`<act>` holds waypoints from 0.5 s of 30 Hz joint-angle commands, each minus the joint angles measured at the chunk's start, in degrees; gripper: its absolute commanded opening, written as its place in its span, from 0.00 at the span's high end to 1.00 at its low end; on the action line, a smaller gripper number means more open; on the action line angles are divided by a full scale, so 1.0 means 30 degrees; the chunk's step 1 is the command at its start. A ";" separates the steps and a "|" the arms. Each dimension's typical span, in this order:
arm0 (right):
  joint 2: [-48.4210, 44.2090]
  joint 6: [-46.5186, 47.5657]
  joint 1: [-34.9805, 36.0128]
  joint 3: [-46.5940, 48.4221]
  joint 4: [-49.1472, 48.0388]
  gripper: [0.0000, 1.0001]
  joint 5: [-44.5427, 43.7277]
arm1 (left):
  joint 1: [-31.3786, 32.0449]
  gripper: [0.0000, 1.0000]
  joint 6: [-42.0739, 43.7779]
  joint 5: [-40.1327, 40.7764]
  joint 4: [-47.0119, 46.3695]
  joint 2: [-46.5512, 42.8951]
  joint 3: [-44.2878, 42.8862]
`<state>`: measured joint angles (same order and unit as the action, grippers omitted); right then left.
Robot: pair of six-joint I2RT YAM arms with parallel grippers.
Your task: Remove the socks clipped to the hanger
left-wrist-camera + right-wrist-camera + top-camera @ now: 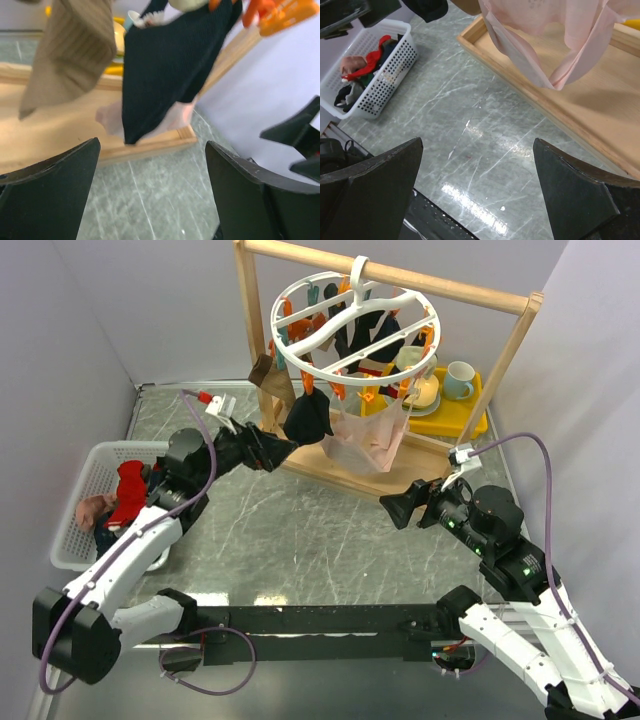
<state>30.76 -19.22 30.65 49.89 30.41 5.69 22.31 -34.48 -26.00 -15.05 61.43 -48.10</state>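
The white ring hanger (300, 348) hangs by its hook from a wooden rail. Clipped to it are a brown sock (270, 380), a black sock (308, 416), a pale pink sock (368, 437) and more dark socks inside the ring. My left gripper (276, 453) is open and empty, just below and left of the black sock. In the left wrist view (152, 165) the black sock (165, 65) and the brown sock (70, 50) hang just ahead of it. My right gripper (396, 508) is open and empty, low in front of the pink sock (550, 45).
The light wooden frame's base (345, 472) lies under the hanger. A white basket (70, 530) at the left holds red, pink and dark socks. A yellow tray (462, 422) with cups stands behind the frame at the right. Grey walls close in on both sides.
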 commanded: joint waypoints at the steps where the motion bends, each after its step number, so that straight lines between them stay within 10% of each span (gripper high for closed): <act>1: -0.0616 -0.0067 0.0036 0.1037 -0.0879 0.00 0.0036 | 0.0124 0.08 0.1561 0.1254 -0.1429 0.0965 -0.1866; 12: -0.0118 0.0343 0.0036 0.1563 -0.1027 0.00 0.0035 | 0.0358 0.17 0.1181 0.0932 -0.1663 0.3517 -0.3948; 15: -0.0147 0.0431 0.0036 0.1651 -0.1056 0.00 -0.0111 | 0.0649 0.36 0.1035 0.0318 -0.2044 0.3723 -0.4065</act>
<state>31.70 -18.96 30.65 51.03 29.23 5.65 23.03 -32.01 -23.66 -18.59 72.49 -57.52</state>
